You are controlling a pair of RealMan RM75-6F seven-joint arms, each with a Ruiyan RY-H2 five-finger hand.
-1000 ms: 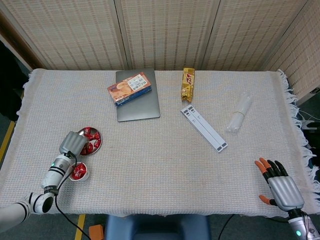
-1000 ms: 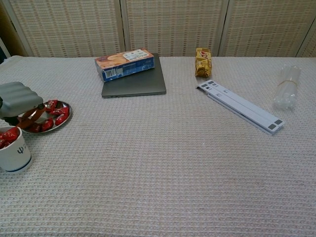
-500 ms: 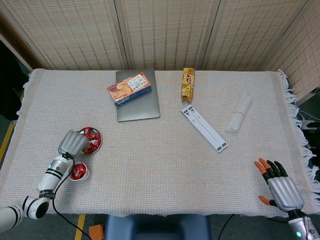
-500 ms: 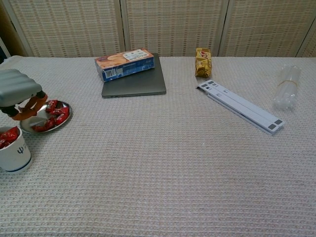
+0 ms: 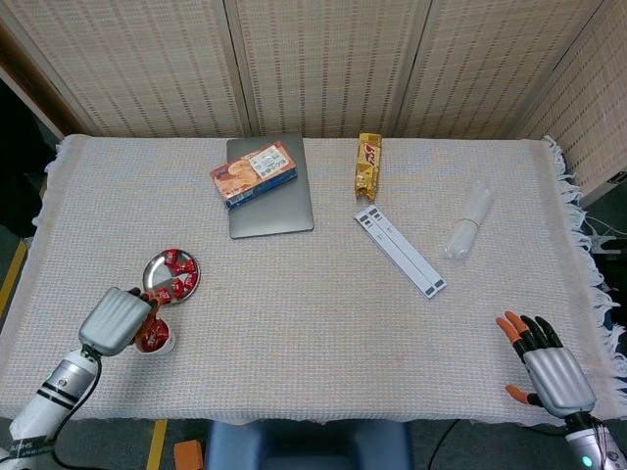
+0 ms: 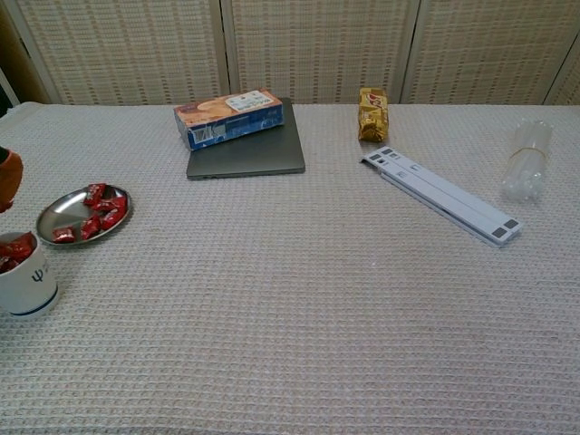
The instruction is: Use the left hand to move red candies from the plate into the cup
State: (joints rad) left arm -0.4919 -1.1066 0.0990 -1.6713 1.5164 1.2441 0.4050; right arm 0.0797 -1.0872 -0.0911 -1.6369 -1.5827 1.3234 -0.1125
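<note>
Red candies (image 6: 91,214) lie on the steel plate (image 6: 53,216) — more fill the white cup (image 6: 25,280) beside it.

Rough, matt woven cloth (image 6: 299,299) covers the table. A shiny metal plate (image 6: 56,216) holds glossy red foil-wrapped candies (image 6: 98,215). The cup (image 6: 27,279) looks smooth, glazed white. The laptop (image 6: 246,149) is matt grey metal.

The plate (image 5: 168,275) lies near the left edge of the table (image 5: 323,294), with the candies (image 6: 93,214) on it. The cup (image 6: 25,281) stands just in front of the plate, with candies in it. The left hand (image 5: 118,320) is over the cup. Behind, in the middle, a box (image 5: 254,174) lies on a laptop (image 5: 271,201). To the right of them lie a snack bar (image 5: 368,164), a flat stand (image 5: 399,251) and a plastic roll (image 5: 467,223). The right hand (image 5: 547,367) hovers over the front right corner.
</note>
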